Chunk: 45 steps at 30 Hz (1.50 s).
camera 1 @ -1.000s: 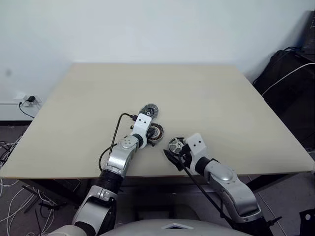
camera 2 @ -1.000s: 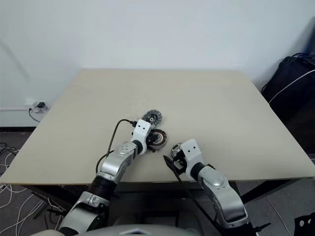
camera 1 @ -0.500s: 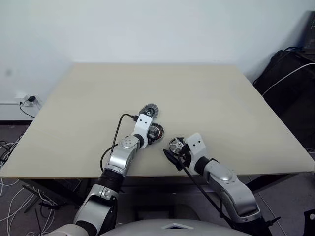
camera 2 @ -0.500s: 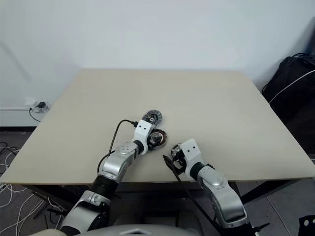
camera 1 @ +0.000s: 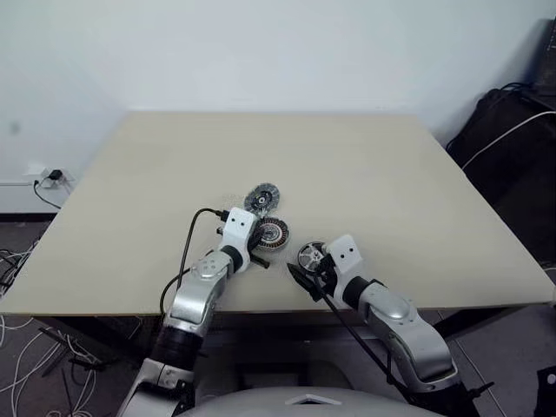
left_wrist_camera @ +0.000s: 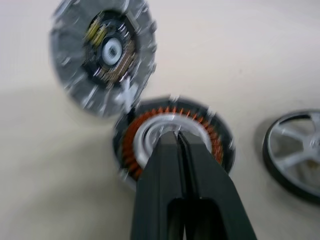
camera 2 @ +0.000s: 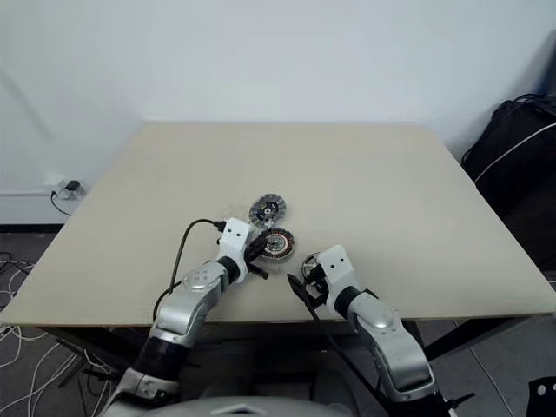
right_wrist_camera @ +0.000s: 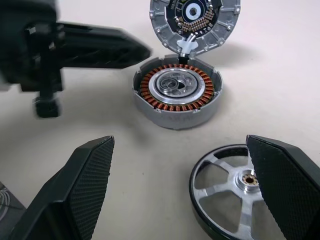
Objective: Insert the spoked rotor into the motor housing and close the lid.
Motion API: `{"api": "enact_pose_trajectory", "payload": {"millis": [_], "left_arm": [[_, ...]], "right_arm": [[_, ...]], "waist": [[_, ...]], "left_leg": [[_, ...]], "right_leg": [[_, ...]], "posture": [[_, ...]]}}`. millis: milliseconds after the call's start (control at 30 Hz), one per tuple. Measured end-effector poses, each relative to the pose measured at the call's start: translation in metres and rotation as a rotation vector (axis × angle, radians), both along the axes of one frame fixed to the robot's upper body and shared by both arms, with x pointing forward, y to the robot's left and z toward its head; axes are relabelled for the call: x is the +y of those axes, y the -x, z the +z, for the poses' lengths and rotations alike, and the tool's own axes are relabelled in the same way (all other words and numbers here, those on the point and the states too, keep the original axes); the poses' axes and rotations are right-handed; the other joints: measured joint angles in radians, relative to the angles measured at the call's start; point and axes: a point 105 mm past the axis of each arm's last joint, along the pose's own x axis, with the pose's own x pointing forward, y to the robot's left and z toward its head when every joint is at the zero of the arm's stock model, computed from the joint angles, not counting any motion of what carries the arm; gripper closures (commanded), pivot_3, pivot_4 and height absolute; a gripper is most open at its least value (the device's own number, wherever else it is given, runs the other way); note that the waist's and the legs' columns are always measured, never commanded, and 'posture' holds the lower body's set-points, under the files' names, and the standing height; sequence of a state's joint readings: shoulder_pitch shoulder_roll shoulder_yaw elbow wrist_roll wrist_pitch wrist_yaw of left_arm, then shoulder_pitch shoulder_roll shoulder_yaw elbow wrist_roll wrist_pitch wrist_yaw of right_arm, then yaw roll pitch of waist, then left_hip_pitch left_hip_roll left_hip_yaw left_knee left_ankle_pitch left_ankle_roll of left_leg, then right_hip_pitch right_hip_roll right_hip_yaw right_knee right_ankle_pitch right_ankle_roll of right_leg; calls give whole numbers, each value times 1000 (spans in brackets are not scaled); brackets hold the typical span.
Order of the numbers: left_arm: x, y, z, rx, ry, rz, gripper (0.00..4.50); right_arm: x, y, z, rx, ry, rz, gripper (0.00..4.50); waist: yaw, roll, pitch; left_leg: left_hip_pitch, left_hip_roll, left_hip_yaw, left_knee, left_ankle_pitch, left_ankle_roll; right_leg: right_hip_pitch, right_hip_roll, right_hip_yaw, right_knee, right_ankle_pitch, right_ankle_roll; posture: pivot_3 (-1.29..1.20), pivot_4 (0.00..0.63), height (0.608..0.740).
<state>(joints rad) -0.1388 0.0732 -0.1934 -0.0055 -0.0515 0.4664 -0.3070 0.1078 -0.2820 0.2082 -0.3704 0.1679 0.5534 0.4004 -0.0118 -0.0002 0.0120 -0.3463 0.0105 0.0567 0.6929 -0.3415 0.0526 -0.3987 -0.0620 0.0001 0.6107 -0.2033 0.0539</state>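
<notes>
Motor housing (right_wrist_camera: 177, 93) open, lid (right_wrist_camera: 194, 22) touching, spoked rotor (right_wrist_camera: 235, 190) beside

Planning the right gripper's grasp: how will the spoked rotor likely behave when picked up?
The spoked rotor looks metal, so probably rigid and fairly heavy for its size. Its smooth dark rim might slip. It lies flat on the table, so unlikely to roll unless tipped on edge.

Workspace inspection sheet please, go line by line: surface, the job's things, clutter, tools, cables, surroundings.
Surface: beige table, bare apart from the parts.
Job's things: motor housing open, copper windings showing; lid swung open at its far edge; spoked rotor flat on the table, not inserted.
Clutter: nothing seen.
Tools: left tool shut, empty, near the housing; right tool open, straddling the rotor.
Cables: black cable on the left arm; cords on the floor.
Surroundings: white wall, wall socket, black bag.
</notes>
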Motion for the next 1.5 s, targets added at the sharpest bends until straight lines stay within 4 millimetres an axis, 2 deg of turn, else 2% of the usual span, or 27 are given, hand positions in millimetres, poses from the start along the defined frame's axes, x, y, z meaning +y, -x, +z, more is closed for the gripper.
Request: {"api": "enact_pose_trajectory", "payload": {"millis": [100, 233, 400, 533, 600, 867, 1167, 1500], "left_arm": [[8, 12, -4, 7, 8, 22, 4480], [20, 25, -9, 0, -17, 40, 4500], [25, 43, -19, -26, -82, 18, 4500], [24, 57, -29, -1, -94, 18, 4500], [25, 60, -31, 6, -88, 25, 4500], [23, 63, -30, 5, -81, 24, 4500], [22, 63, -30, 8, -76, 30, 4500], [21, 64, -31, 11, -68, 32, 4500]], "right_arm": [[3, -3, 2, -6, -9, 3, 0], [14, -12, 3, 1, -11, 13, 889], [23, -25, -2, 30, 37, 10, 2593], [34, -44, -1, 38, 76, 1, 3988], [40, -51, 1, 33, 87, 9, 4493], [63, -68, -6, 70, 126, 41, 4493], [74, -69, -18, 129, 148, 87, 4493], [83, -75, -19, 134, 145, 105, 4493]], "waist": [[0, 0, 0], [0, 0, 0], [0, 1, 0], [-4, 2, 0], [-2, 3, 0], [-9, 5, 1], [-16, 6, 2], [-22, 6, 2]], "left_leg": [[0, 0, 0, 0, 0, 0], [1, 0, 0, 0, 0, 0], [1, 0, 0, 0, 0, 0], [1, 1, 1, 0, 1, -1], [0, 1, 0, 0, 0, -1], [0, 0, 0, 0, 2, -4], [0, 0, 0, 0, 2, -4], [0, 0, 0, 0, 2, -4]], "right_leg": [[0, 0, 0, 0, 0, 0], [0, 0, 0, 1, 0, 0], [0, 0, 0, 1, 0, -1], [-1, 0, 0, 2, 0, -1], [-1, 0, 0, 2, 0, -1], [-1, 0, 0, 2, 0, -1], [-1, 0, 0, 3, 0, -1], [-2, 0, 0, 3, 0, 0]], "posture": [[0, 0, 740], [0, 0, 740], [0, 0, 740], [0, 0, 740], [0, 0, 740], [0, 0, 740], [0, 0, 740], [0, 0, 740]]}}
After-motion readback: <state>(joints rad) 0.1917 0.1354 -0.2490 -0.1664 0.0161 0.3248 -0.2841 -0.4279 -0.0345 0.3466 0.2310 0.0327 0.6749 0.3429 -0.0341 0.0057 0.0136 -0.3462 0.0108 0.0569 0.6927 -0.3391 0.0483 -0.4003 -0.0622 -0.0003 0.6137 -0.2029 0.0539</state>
